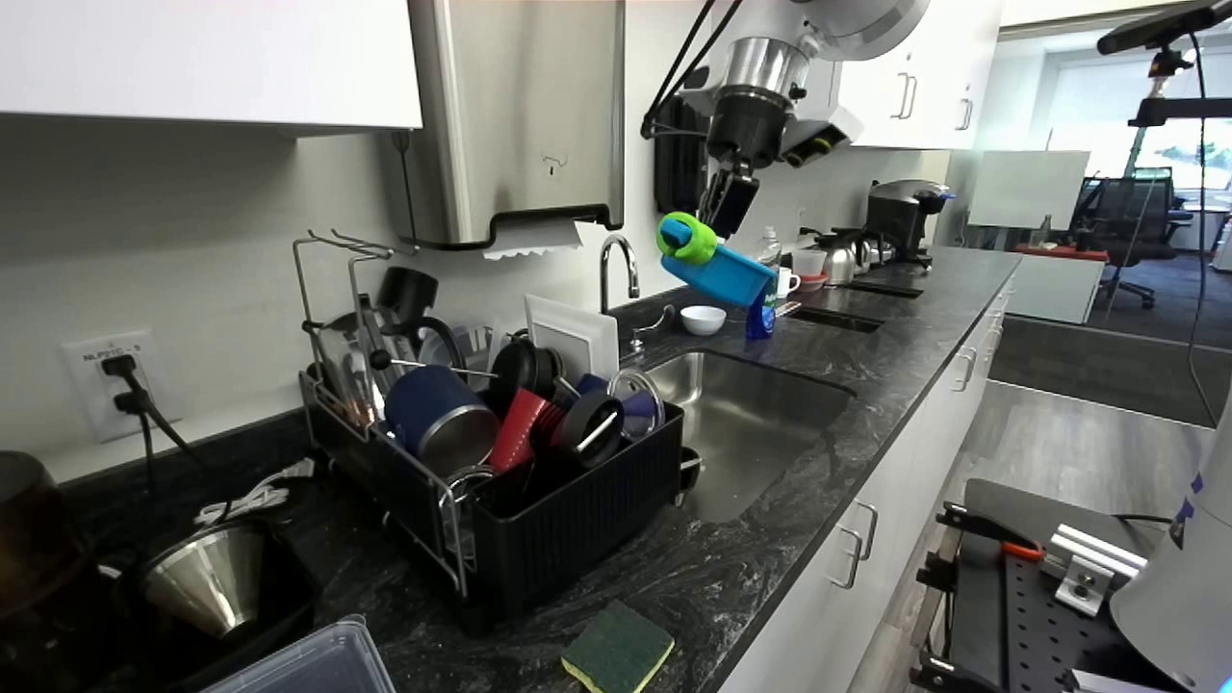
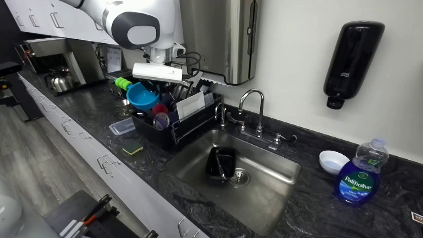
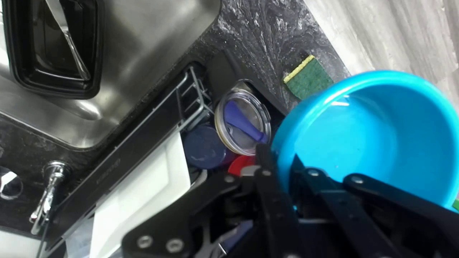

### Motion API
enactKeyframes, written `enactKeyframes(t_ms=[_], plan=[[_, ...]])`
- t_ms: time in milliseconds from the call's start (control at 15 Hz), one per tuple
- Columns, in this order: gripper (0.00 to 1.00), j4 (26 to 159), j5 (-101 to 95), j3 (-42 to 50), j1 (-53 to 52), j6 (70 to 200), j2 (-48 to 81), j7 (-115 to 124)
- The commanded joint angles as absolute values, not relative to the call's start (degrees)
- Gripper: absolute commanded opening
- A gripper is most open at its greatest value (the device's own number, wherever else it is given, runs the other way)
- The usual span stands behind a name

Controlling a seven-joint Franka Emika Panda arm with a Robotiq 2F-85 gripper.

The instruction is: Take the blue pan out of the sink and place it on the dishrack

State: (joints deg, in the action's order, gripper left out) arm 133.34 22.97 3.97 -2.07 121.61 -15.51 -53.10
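- In an exterior view: tool (image 1: 717, 214) clenched on blue pan (image 1: 724, 277) (qty 1), held in air, clear of counter (image 1: 746, 549).
- Dish rack (image 1: 587, 529) nr back edge, packed: 1 lg dk blue cup (image 1: 419, 404), 1 red cup (image 1: 518, 430), 1 white sq. plate (image 1: 575, 337); rest too jumbled to count.
- 1 sponge (image 1: 618, 650) nr front edge; 1 blk bin (image 1: 298, 577) w/ 1 metal cone (image 1: 207, 577) in it, twd back edge.
- In an exterior view: sink (image 2: 257, 211) holds 1 blk tray (image 2: 211, 162), 1 knife (image 2: 219, 167) lying in tray.
- 2 faucets (image 2: 262, 109) along back edge; 1 white bowl (image 2: 333, 162) + 1 soap btl (image 2: 357, 185), part-filled w/ blue liquid, nr same edge.
- 1 clear container (image 2: 122, 126) nr rack, twd front edge; pan hides part of rack.
- Wrist view: tool's fingers (image 3: 267, 172) pinch pan by rim, 1 inside, 1 outside.
- 1 clear lid (image 3: 251, 111) in rack, purple item (image 3: 242, 122) within its outline; over or under, can't tell.
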Motion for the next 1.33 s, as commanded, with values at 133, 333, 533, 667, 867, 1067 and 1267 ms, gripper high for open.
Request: enactKeyframes(t_ms=[133, 333, 533, 667, 867, 1067, 1267], plan=[[0.03, 134.8, 28.9, 6.1, -5.2, 121.7, -16.1, -65.3], [0.03, 134.8, 31.9, 6.2, -6.3, 121.1, -15.0, -73.4], [0.03, 134.6, 34.0, 5.5, -7.0, 121.4, -13.7, -79.4], [0.03, 134.3, 35.5, 4.9, -7.3, 122.0, -12.3, -82.6], [0.03, 133.3, 37.7, 4.0, -7.4, 122.7, -10.5, -85.2], [0.03, 131.3, 40.1, 3.1, -7.3, 122.8, -8.5, -87.6], [0.03, 129.8, 42.7, 2.0, -7.1, 125.4, -7.1, -90.0]])
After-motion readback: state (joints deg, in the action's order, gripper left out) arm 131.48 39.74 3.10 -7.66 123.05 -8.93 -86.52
